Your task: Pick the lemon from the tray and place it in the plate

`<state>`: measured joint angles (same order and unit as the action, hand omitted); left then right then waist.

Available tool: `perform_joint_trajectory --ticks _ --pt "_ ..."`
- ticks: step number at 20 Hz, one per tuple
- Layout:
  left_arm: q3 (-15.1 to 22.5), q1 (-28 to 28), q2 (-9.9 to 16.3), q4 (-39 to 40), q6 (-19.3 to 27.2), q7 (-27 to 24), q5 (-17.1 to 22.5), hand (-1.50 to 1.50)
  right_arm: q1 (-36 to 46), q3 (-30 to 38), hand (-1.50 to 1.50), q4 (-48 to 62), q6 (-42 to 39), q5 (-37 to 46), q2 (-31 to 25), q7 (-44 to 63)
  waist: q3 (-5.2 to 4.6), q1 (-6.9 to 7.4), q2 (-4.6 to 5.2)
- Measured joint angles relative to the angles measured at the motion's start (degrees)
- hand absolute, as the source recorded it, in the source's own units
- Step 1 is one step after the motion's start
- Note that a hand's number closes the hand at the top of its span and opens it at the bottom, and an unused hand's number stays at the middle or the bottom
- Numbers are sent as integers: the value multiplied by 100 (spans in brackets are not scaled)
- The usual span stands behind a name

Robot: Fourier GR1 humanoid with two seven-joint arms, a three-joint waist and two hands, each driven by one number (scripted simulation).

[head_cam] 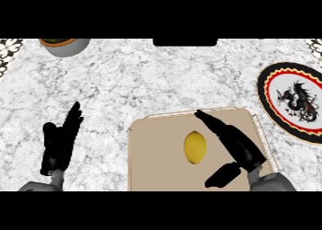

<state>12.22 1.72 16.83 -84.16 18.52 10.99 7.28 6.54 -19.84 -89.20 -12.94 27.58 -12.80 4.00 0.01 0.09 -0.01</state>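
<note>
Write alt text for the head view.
A yellow lemon lies on a tan tray while the open right hand hovers beside it. A dragon-patterned plate sits at right; the open left hand rests at left, a potted plant beyond.

No readable text, labels or numbers.

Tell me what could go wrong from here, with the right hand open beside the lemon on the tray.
1. The lemon lies loose on the flat tray; the open right hand could nudge it and roll it away before closing.
2. The plate sits at the counter's right edge, partly cut off in the head view, so a release could land short or past its rim.
</note>
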Motion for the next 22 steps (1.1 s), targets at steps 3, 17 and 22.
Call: perform_joint_trajectory --ticks 3,17,22 --pt "-182 91 -85 62 -144 66 -91 0 116 140 -150 184 -135 78 101 -82 -1 -1 0" --pt "-599 42 -562 40 -524 135 -648 0 196 203 150 1007 58 901 667 -612 -3 -2 -4" --pt "-744 80 -606 50 -660 181 -731 0 375 379 150 1295 314 1123 661 -1107 -5 5 -15"
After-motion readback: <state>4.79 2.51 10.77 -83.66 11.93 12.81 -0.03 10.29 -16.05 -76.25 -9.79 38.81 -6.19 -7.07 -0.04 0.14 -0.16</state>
